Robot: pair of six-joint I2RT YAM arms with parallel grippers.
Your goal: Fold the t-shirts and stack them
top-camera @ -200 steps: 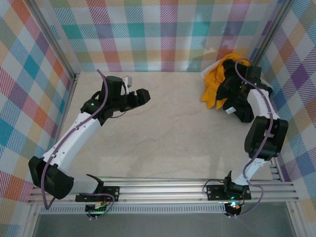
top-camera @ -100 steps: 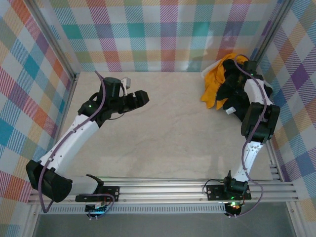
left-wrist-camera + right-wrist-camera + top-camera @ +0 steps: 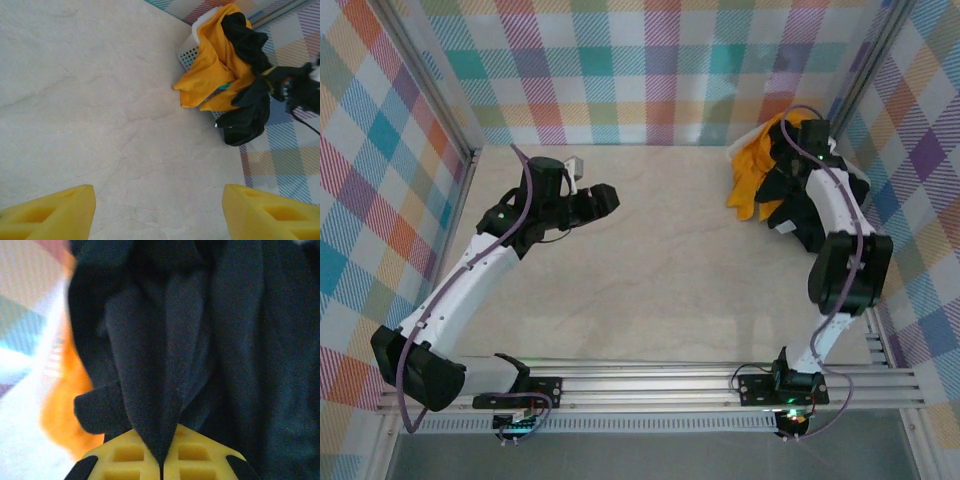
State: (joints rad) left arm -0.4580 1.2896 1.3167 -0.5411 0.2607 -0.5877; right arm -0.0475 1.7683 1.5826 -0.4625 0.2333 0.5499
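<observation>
The t-shirts lie heaped at the back right corner. An orange-yellow t-shirt point(image 3: 752, 172) point(image 3: 212, 70) drapes over a white lattice basket point(image 3: 189, 52), and a sliver of teal point(image 3: 225, 86) peeks out under it. A black t-shirt point(image 3: 782, 190) point(image 3: 245, 125) hangs over the pile and down to the table. My right gripper point(image 3: 161, 462) is shut on a fold of the black t-shirt point(image 3: 165, 365), with cloth pinched between the yellow fingertips. My left gripper point(image 3: 604, 198) point(image 3: 159, 212) hovers open over bare table, far left of the pile, with nothing between its fingers.
Plaid walls close in the table on three sides, and the basket sits tight in the right back corner. The beige marble tabletop point(image 3: 660, 270) stretches between the two arms. An aluminium rail point(image 3: 650, 385) runs along the near edge.
My right gripper has shut on the black t-shirt after reaching further into the pile. The left arm has barely shifted, and its jaws have narrowed a little.
</observation>
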